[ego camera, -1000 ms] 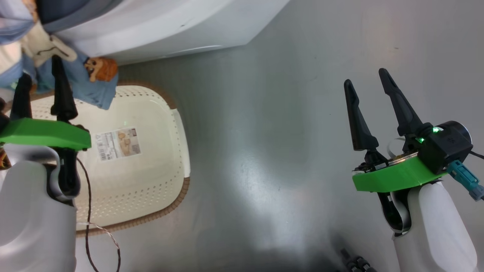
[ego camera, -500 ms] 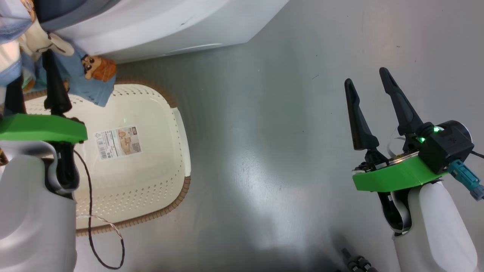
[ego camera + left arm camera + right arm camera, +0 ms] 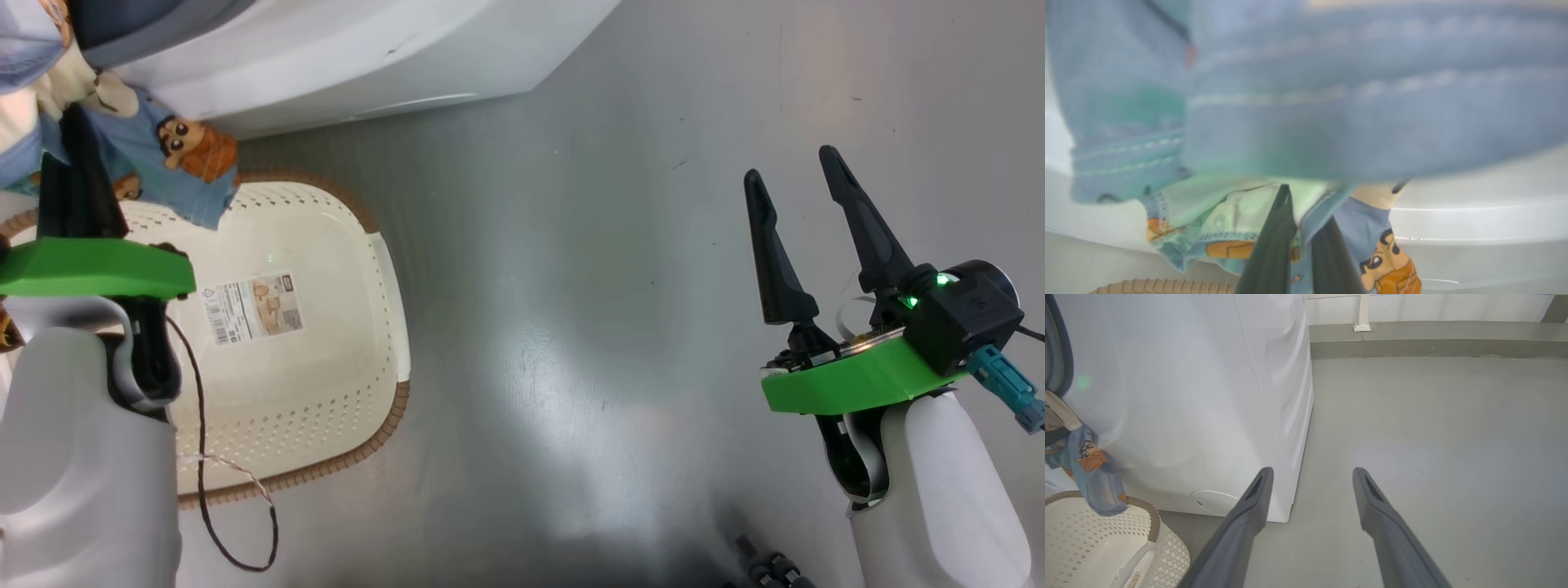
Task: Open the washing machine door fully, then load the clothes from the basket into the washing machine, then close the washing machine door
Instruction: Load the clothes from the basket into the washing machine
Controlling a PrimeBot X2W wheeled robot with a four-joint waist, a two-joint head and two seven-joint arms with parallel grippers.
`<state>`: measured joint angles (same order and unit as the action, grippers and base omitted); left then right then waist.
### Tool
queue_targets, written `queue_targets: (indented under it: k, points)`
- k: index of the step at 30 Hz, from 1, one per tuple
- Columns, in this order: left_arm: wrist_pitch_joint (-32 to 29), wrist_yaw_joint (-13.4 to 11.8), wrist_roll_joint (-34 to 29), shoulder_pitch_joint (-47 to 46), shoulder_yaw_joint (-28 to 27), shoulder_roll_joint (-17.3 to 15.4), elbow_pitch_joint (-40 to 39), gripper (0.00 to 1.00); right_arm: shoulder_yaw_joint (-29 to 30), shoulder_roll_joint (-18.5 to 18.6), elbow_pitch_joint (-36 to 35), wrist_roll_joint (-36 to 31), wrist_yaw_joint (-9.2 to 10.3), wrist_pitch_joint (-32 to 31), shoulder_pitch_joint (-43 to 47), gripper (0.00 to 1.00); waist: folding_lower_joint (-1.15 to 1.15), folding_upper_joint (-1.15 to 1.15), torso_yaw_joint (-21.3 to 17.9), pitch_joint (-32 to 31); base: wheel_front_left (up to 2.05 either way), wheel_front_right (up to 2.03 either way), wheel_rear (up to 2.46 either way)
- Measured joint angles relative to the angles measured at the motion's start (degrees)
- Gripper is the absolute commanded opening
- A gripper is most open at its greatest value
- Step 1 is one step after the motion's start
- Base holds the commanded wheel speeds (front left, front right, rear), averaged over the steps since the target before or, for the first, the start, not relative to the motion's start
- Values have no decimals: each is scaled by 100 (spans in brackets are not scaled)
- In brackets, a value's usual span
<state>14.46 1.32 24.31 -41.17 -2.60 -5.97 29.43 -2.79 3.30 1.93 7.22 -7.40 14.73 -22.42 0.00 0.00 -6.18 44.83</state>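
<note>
At head view's upper left, left gripper (image 3: 72,143) pinched together on clothes (image 3: 151,159). Bundle hangs lengthwise downward against washing machine (image 3: 326,57) front, lower end over basket (image 3: 384,433) far rim. Bundle's top cut off by frame; folds blurred in left wrist view. Right gripper (image 3: 789,163) fingers apart, empty, above floor (image 3: 571,286).

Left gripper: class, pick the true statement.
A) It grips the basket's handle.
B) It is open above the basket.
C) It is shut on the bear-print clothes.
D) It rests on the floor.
C: the left gripper has its fingers pinched together on the bear-print clothes, as the left wrist view shows.
</note>
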Motion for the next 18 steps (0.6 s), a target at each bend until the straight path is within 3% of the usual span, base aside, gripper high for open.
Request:
queue_targets:
  k: [8, 18]
  points:
    - [1, 82, -104, 133, -175, 122, -264, 0, -2, 1, 27, 0, 0, 0, 0, 100, 0, 0, 60, -75, 0, 0, 0]
    - [9, 16, -45, 934, -185, 368, -1336, 0, -14, 1, 83, 1, 0, 0, 4, 100, 0, 0, 221, -247, 0, 0, 0]
